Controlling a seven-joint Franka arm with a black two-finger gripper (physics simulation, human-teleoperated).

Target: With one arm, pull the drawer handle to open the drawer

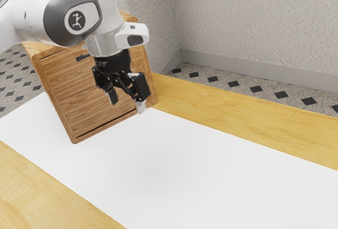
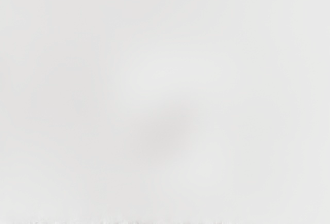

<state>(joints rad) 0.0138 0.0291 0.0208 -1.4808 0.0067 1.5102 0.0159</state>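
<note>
Nothing done yet. Your tool (image 1: pixel 127 103) hangs wide and empty just in front of the cabinet (image 1: pixel 79 107). The drawer (image 1: pixel 63 76) looks shut, with its handle (image 1: pixel 83 58) high on the cabinet front, above the tool. Reach, grip and pull remain.

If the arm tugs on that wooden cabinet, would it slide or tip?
Likely rigid: the wooden cabinet looks like solid boards. It sits flat and broad on the white mat, so tipping seems unlikely; sliding on that smooth mat seems possible.
</note>
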